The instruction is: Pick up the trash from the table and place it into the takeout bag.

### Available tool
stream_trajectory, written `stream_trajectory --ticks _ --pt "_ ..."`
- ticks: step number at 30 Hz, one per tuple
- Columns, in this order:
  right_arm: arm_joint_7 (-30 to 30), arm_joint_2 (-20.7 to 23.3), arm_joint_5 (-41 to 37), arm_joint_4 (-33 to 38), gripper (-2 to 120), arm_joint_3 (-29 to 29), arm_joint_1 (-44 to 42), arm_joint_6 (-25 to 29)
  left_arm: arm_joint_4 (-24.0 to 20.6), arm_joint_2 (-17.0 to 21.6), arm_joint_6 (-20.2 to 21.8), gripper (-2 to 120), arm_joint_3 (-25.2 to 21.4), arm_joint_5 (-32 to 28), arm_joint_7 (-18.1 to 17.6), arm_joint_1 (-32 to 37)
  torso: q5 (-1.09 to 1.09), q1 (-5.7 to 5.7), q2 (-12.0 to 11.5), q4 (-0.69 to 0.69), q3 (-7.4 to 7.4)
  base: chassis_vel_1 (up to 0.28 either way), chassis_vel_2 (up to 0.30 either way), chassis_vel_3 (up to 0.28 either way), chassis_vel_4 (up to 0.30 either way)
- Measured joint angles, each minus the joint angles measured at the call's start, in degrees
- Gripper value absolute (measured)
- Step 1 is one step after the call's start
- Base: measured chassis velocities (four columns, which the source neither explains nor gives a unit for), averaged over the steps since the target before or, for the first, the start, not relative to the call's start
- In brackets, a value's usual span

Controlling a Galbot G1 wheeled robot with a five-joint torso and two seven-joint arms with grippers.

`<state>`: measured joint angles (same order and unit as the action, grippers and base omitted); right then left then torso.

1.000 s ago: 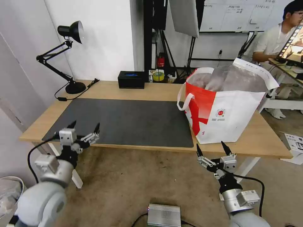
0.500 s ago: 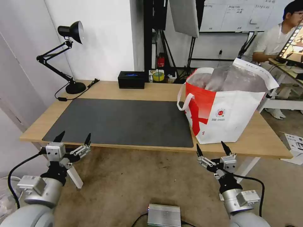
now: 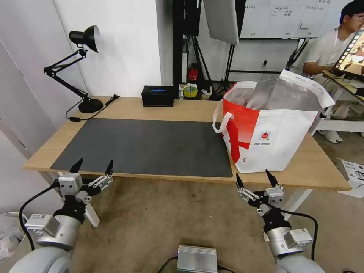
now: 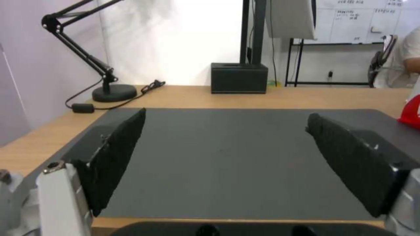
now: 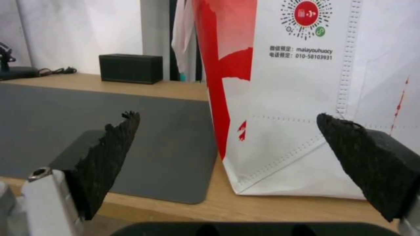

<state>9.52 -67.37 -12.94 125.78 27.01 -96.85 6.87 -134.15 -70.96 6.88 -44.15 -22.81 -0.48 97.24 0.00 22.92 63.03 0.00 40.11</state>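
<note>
Both arms held in front of the near edge of the bench (image 3: 189, 108), hands above its top. Left hand (image 3: 93, 168) sits at the near left corner, fingers spread wide and grasping nothing; in the left wrist view the two black pads (image 4: 116, 154) frame a bare dark grey mat (image 3: 144, 146). Right hand (image 3: 254, 180) is held above bench height at the near edge, just in front of the takeout bag (image 3: 280, 136), likewise released and empty, its pads (image 5: 109, 154) bracketing the bag's white front with the round red logo. The takeout bag stands upright on the right part of the bench, its left base touching the mat's right edge, mouth open, foil lining showing, a white loop handle hanging down its left side. No trash can be seen on mat or wood; what lies inside the bag cannot be told from here. A black desk lamp (image 3: 81, 68) and a black box (image 3: 158, 95) stand along the far edge. Judgement: collection appears finished and the step in hand is a retreat to rest. To do it well, keep both hands clear of the bench edge and away from the hanging handle, so that the light bag is not snagged or tipped
</note>
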Motion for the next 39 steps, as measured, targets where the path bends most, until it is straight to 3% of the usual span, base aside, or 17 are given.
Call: stream_trajectory --ticks 39 --pt "0.0 0.0 0.0 0.0 100 0.0 0.0 0.0 0.1 0.2 0.2 100 0.0 0.1 -0.2 -0.1 0.00 0.00 0.0 0.00 0.00 0.000 0.000 0.000 0.000"
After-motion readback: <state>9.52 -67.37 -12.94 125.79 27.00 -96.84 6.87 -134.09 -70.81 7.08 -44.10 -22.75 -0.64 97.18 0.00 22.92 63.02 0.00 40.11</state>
